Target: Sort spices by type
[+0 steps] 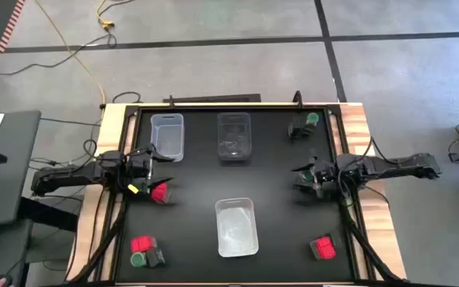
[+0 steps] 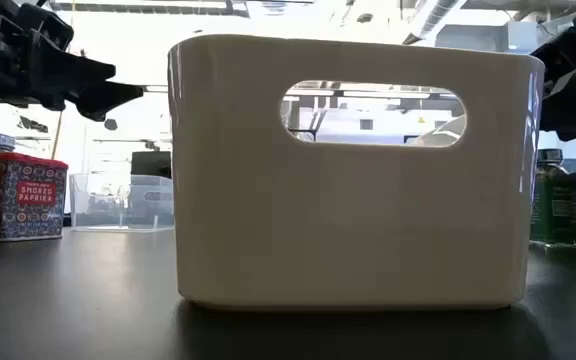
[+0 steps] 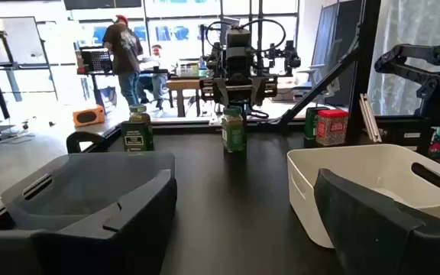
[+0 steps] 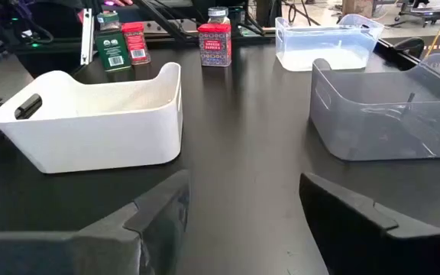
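Now both arms are hovering with fingers spread wide, empty: left gripper (image 1: 151, 153) at nine o'clock beside a red packet (image 1: 159, 193), right gripper (image 1: 304, 177) at three. Other spices are sitting toward the table's (image 1: 277, 231) corners.

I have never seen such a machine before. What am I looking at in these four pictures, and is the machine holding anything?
It is a robot with two dark arms at a black table. Each arm ends in a two-finger gripper.

One picture looks straight down from above. One looks level across the table top, where the white bin fills the view. The other two come from cameras on each wrist.

On the table stand three bins: a white bin near the front and two clear bins at the back. Small spice containers, such as red packets and green-lidded jars, stand around them.

The left gripper and the right gripper are both open and hold nothing.
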